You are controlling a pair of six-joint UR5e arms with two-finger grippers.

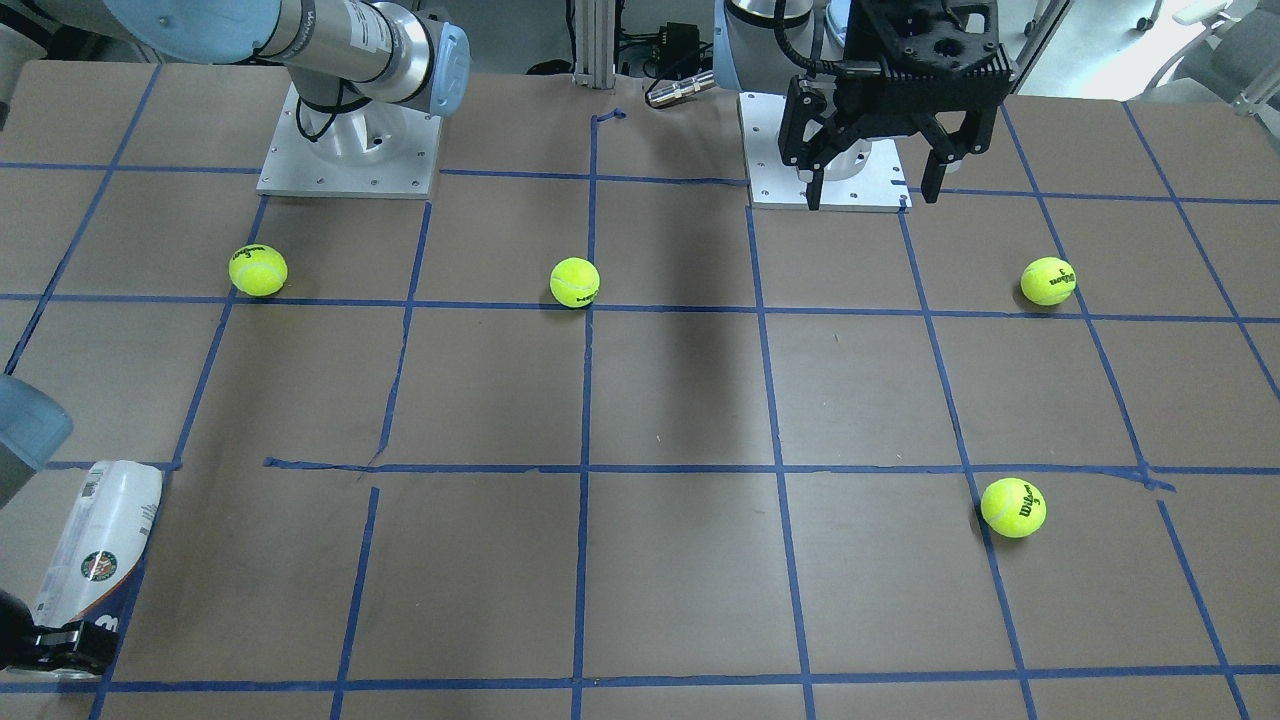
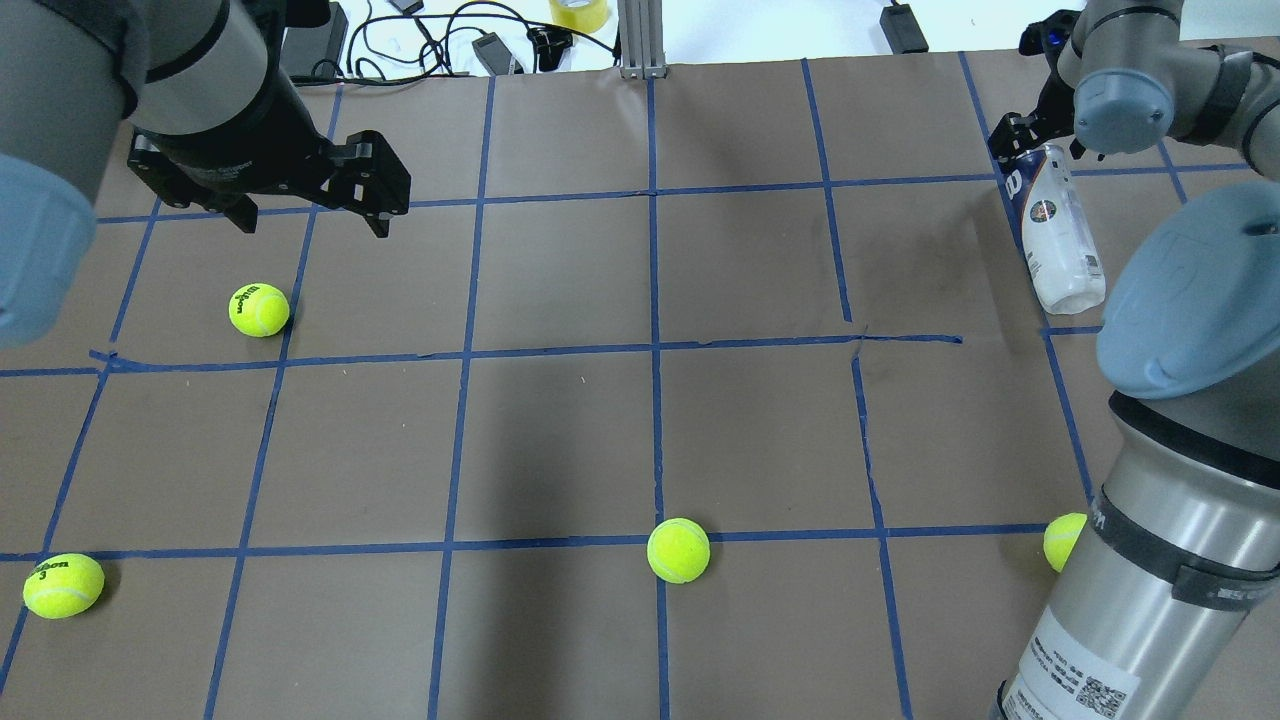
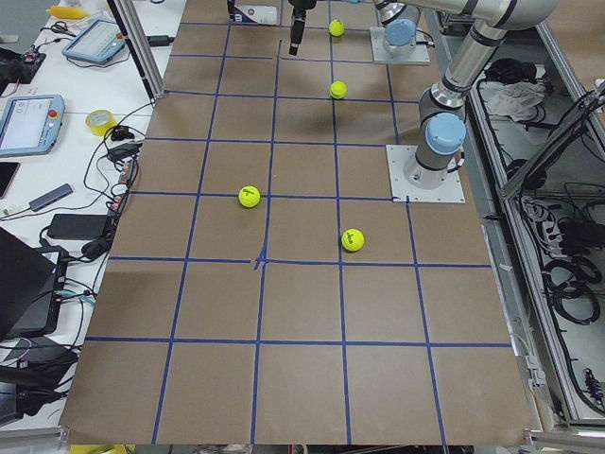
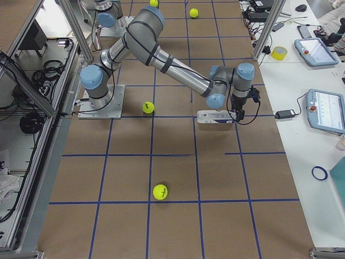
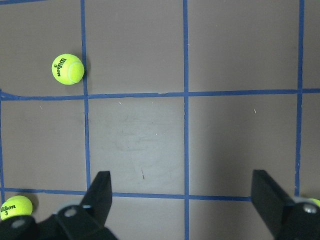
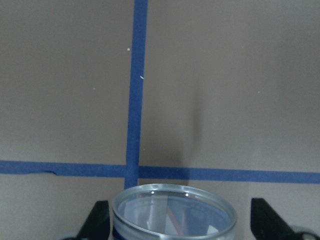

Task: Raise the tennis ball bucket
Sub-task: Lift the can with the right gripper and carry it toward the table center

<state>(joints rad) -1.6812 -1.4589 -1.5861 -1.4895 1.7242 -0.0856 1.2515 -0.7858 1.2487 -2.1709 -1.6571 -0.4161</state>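
Observation:
The tennis ball bucket, a clear tube with a white and navy label, lies on its side on the table at the far right; it also shows in the front view and the right side view. My right gripper is open at the tube's navy end. In the right wrist view the tube's round rim sits between the two fingers, with a gap on the right side. My left gripper is open and empty above the table, also seen in the left wrist view.
Several yellow-green tennis balls lie on the brown, blue-taped table: one near my left gripper, one at the near left, one at the near middle, one behind my right arm. Cables and tape lie beyond the far edge.

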